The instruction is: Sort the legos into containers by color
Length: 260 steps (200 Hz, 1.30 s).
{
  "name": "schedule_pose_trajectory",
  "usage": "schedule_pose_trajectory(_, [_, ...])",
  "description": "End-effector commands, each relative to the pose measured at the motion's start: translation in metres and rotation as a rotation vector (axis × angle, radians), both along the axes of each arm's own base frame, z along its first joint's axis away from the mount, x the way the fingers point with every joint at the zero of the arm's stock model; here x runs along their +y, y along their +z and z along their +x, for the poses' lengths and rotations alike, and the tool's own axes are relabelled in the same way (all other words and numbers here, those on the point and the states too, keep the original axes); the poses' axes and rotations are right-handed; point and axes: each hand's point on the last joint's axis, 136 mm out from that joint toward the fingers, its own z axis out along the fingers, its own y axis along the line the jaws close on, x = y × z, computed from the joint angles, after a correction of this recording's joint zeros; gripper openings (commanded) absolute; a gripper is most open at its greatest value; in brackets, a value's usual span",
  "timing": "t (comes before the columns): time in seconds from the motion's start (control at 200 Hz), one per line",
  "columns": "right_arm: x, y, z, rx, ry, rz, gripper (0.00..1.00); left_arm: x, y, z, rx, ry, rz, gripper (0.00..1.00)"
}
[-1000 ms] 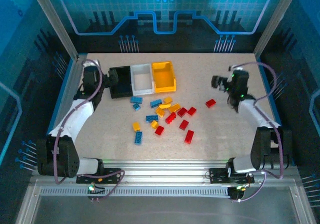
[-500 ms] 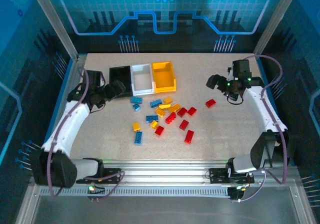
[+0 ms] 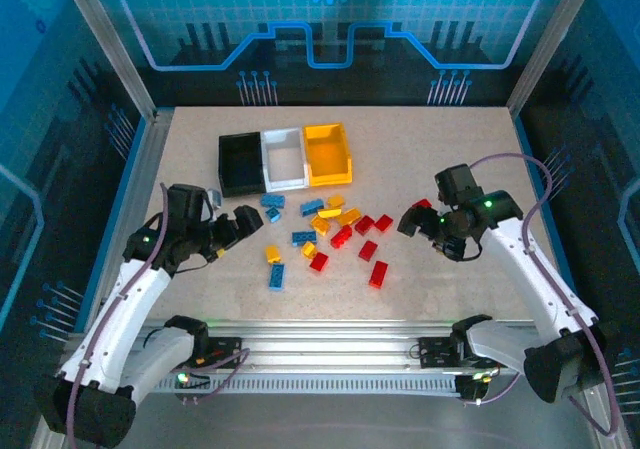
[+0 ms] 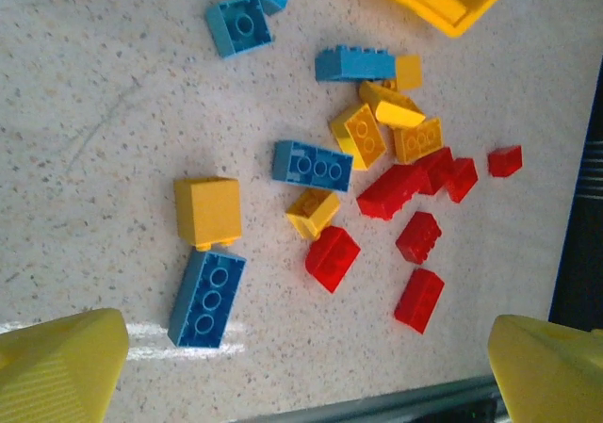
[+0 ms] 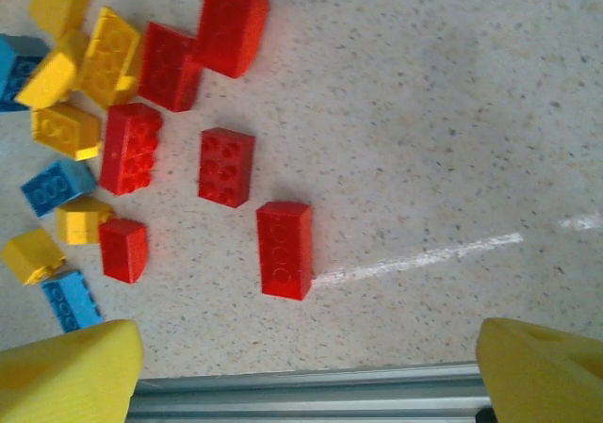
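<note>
Mid-table, the legos lie loose just in front of the joined bins; none sorted yet, afaict.
Both arms have swung in from the far corners. You've got the left gripper and right gripper flanking the pile, fingers spread wide, holding nothing, so first picks look imminent.

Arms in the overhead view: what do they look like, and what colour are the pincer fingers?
Both the left arm and right arm have white link shells, black joints and a thin pale purple cable looping alongside. Small green lights glow near the wrists. The pincer fingers are yellow.
</note>
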Motion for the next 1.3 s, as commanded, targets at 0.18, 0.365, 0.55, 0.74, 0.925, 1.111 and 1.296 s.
schedule_pose_trajectory(0.18, [-0.024,-0.024,0.037,0.15,-0.163,-0.09,0.94,-0.01,-0.017,-0.015,0.075,-0.024,-0.056,0.99])
schedule_pose_trajectory(0.365, [-0.033,-0.042,0.06,0.224,-0.229,-0.066,0.93,-0.009,-0.014,-0.005,0.084,0.029,-0.077,0.99])
schedule_pose_trajectory(0.55, [-0.044,-0.06,0.077,0.26,-0.301,-0.042,0.91,-0.006,-0.012,-0.003,0.096,0.034,-0.048,0.99])
schedule_pose_trajectory(0.74, [-0.044,-0.077,0.09,0.298,-0.305,-0.043,0.9,-0.003,-0.014,0.001,0.1,0.062,-0.044,0.99])
schedule_pose_trajectory(0.925, [-0.047,-0.089,0.103,0.303,-0.315,-0.058,0.87,-0.003,-0.016,0.006,0.102,0.086,-0.049,0.99])
schedule_pose_trajectory(1.111, [-0.042,-0.101,0.13,0.291,-0.329,-0.032,0.82,0.002,-0.016,0.004,0.112,0.091,-0.019,0.99])
schedule_pose_trajectory(1.296, [-0.042,-0.109,0.154,0.301,-0.327,-0.048,0.79,0.006,-0.016,0.002,0.12,0.101,-0.001,0.99])
